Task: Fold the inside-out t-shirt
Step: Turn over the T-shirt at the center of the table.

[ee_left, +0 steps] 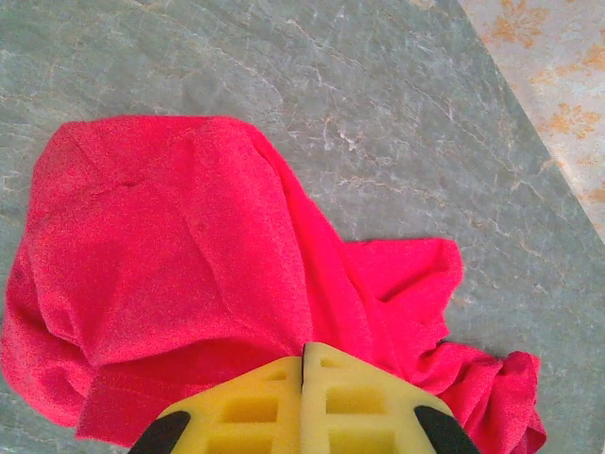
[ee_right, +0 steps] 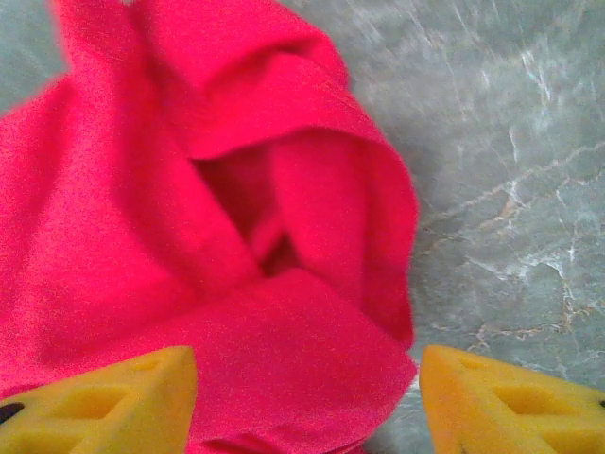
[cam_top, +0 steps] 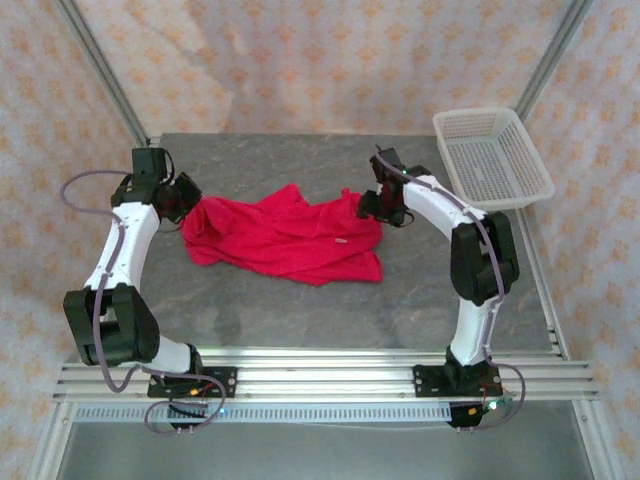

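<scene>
— Where's the shirt [cam_top: 285,235]?
— Overhead: crumpled on the tabletop [cam_top: 300,310].
— Claws?
— Left wrist view: left claw [ee_left: 302,355] clenched above it. Right wrist view: right claw [ee_right: 307,364] released, pads [ee_right: 113,397] astride a fold.

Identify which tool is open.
The right tool: its yellow fingers stand apart with the shirt between them, while the left tool has them pressed together.

What I can't resolve
The bottom edge crops the closed fingers of my left gripper [ee_left: 302,352], so whether they pinch the t-shirt [ee_left: 170,255] is hidden; by the right gripper [ee_right: 307,364] the t-shirt runs off the top and left edges, and the white tag [cam_top: 340,241] is too small to read.
</scene>
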Motion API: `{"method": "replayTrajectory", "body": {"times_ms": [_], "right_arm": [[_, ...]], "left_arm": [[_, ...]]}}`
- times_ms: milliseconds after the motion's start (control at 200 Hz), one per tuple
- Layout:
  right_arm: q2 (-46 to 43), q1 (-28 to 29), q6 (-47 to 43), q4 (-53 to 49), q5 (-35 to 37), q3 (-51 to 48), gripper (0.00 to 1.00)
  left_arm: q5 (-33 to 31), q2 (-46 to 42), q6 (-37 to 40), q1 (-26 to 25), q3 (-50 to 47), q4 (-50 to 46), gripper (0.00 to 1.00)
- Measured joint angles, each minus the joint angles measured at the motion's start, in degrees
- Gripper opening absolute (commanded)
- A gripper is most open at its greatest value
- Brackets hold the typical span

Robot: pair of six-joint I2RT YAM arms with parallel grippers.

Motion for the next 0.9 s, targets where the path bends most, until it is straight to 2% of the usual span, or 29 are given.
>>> {"method": "replayTrajectory", "body": {"times_ms": [185,430,611,901], "right_arm": [[0.15,-0.92,0.07,5.44,-2.71,-6.05,0.64],[0.15,-0.83,1.53,10.43,-5.51,-9.01,0.64],[0.00,-0.81,3.72,11.72,-6.10,-10.43,0.55],[-2.78,-0.76,6.60,10.25,-5.40,-10.97,0.53]], "left_arm": [[0.22,-0.09,0.57,-0.46,-1.07,0.00,0.00],[0.22,-0.09,0.87,-0.46,-1.27,-0.13,0.00],[0.22,-0.09,0.98,-0.46,-1.27,-0.13,0.00],[0.22,-0.09,0.98,-0.46,-1.27,-0.13,0.00]]}}
